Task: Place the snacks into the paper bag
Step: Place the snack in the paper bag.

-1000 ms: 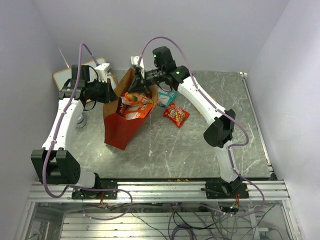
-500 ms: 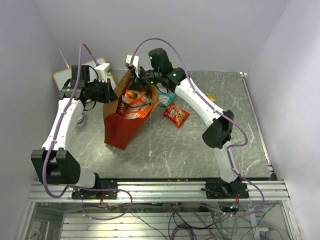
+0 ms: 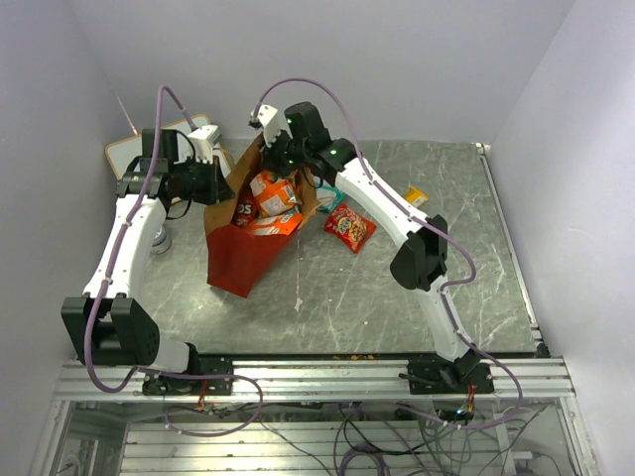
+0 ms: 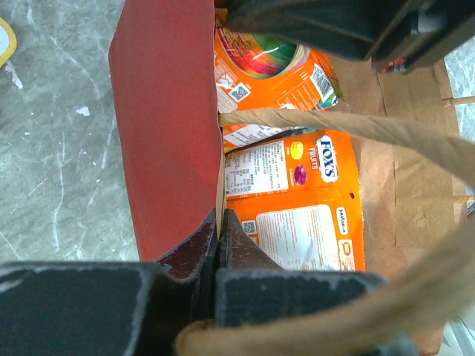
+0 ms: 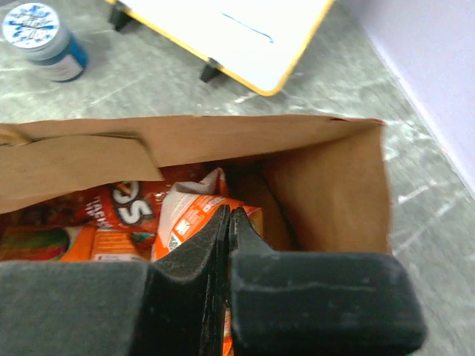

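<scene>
We note the paper bag [image 4: 167, 111] as matt red outside and rough brown kraft inside, with a twisted paper handle [image 4: 334, 126]. The snacks [image 4: 297, 215] look like glossy printed foil. The table [image 3: 397, 288] appears smooth, grey and marbled.

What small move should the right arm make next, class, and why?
Probably open the right pincer. It is shut on an orange packet that hangs in the mouth of the paper bag, while the left pincer grips the bag's red wall, so letting go should drop it among the other packets.
</scene>
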You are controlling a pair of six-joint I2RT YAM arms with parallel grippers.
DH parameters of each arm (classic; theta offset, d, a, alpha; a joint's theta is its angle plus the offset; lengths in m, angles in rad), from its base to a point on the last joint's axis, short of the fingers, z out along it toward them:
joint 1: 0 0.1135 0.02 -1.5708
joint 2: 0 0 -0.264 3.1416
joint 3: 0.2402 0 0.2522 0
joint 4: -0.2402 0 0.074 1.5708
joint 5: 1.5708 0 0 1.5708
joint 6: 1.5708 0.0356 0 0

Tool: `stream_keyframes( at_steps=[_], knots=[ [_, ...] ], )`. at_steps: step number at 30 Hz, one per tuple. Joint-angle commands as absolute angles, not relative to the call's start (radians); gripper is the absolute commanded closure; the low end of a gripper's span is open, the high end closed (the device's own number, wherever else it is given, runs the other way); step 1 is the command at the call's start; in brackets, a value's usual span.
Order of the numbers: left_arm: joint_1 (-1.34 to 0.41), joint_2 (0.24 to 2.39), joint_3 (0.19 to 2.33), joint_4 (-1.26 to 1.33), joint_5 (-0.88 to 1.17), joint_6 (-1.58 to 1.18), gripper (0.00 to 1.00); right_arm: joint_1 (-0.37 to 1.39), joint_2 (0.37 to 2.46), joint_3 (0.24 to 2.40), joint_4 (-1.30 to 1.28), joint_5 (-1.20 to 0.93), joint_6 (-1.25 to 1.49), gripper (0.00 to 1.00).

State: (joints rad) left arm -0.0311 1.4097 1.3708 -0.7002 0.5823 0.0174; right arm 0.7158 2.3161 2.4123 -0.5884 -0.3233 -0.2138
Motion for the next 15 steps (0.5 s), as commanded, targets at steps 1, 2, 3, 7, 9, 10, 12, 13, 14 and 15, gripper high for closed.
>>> stream_keyframes(
  at_steps=[1,2,3,7,9,10,12,13,14,15],
  knots=[
    [-0.042,1.379,1.367,-0.649,0.629,0.007,0.93,0.716,2.304,2.428,-0.581,-0.122,-0.152,1.00],
    [-0.041,1.379,1.367,-0.649,0.629,0.007,0.93,0.715,2.303,2.425,-0.578,-0.103,-0.149,1.00],
    [-0.041,1.378,1.366,-0.649,0.629,0.006,0.93,0.715,2.302,2.421,-0.575,-0.091,-0.148,1.00],
    [-0.044,1.367,1.360,-0.644,0.622,0.008,0.93,0.714,2.278,2.406,-0.550,-0.089,-0.148,1.00],
    [-0.044,1.363,1.356,-0.643,0.621,0.008,0.93,0.715,2.269,2.416,-0.547,-0.088,-0.153,1.00],
    [-0.044,1.362,1.356,-0.643,0.620,0.010,0.93,0.715,2.268,2.425,-0.550,-0.087,-0.158,1.00],
    [-0.043,1.359,1.355,-0.643,0.618,0.009,0.93,0.714,2.261,2.442,-0.551,-0.084,-0.165,1.00],
    [-0.043,1.359,1.355,-0.643,0.618,0.011,0.93,0.713,2.254,2.445,-0.549,-0.084,-0.167,1.00],
    [-0.043,1.360,1.356,-0.643,0.619,0.010,0.93,0.714,2.246,2.444,-0.544,-0.084,-0.169,1.00],
    [-0.043,1.362,1.356,-0.644,0.620,0.010,0.93,0.713,2.238,2.444,-0.539,-0.084,-0.168,1.00]
  ],
)
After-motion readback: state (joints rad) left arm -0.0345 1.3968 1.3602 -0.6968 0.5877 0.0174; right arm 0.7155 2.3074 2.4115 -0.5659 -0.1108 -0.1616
